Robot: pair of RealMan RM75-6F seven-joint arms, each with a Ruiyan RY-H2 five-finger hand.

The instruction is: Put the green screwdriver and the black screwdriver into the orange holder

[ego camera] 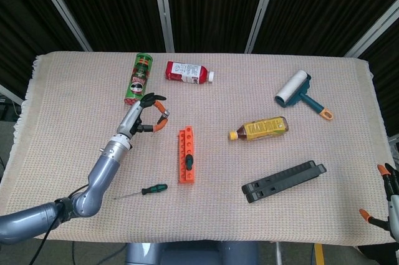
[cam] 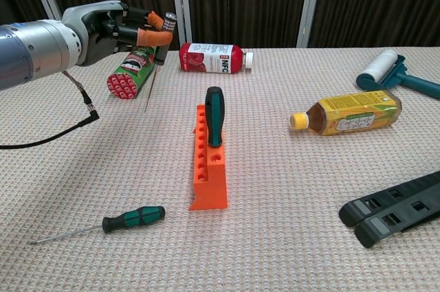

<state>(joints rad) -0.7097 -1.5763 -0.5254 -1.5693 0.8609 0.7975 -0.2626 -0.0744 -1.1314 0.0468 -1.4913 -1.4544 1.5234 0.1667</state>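
Already 1 green-handled screwdriver (cam: 214, 115) stands in the orange holder (cam: 208, 168), while the left robot hand (cam: 113, 25) pinches the black screwdriver (cam: 159, 48) above the tabletop (cam: 289, 189), not yet inserted.

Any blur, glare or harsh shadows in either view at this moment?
Head view: even light, sharp, soft shadows only, dark backdrop, no glare. Chest view: table things sharp, the left robot hand near the lens slightly soft, the thin screwdriver shaft it holds faint; mild sheen on the yellow bottle.

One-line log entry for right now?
left hand: holds black screwdriver above table | orange holder: one green screwdriver seated | small green screwdriver: on cloth
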